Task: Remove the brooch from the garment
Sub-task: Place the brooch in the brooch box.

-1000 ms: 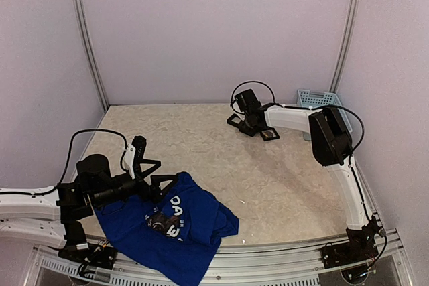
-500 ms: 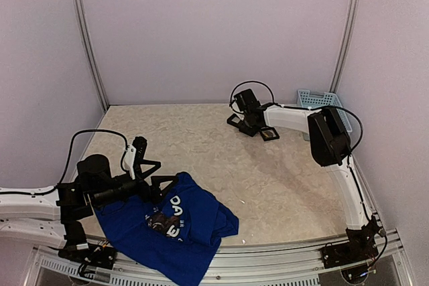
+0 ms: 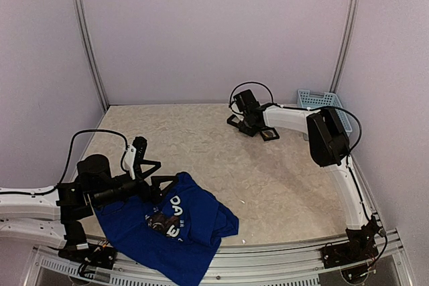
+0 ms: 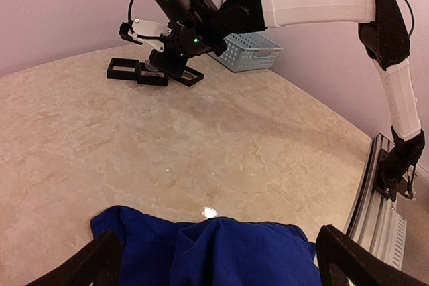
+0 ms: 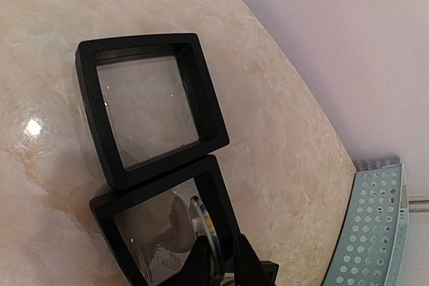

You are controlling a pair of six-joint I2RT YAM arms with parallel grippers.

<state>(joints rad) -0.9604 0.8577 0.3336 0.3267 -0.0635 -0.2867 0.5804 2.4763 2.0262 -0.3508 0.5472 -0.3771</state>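
At the near left of the beige marbled tabletop [image 3: 268, 179], crumpled and spilling over the near edge: royal-blue cloth T-shirt [image 3: 174, 232] with white printed lettering and a small dark graphic facing up. Just above its far left edge, poised without touching the cloth: left gripper [image 3: 161, 172], jaws spread wide, black fingers [image 4: 94, 266] framing a bunched blue fold in the left wrist view. Beyond that, bare marbled surface across the middle. At the far side, right of centre, reaching down over a cluster of black square frames [image 4: 153, 76] with clear panes: right gripper [image 5: 223, 259], fingers drawn close together with only a narrow gap. In the right wrist view, two of those frames touching edge to edge, and inside the one beneath the fingertips [image 5: 107, 212], standing on edge just past the tips: small thin round piece with blue and yellow specks [image 5: 204, 222]. Cannot tell whether pinched between the jaws or merely beside them, nor whether truly the brooch. Well apart from the shirt in any case. Furthest right, against the far right wall: pale blue perforated plastic basket [image 3: 320, 98]
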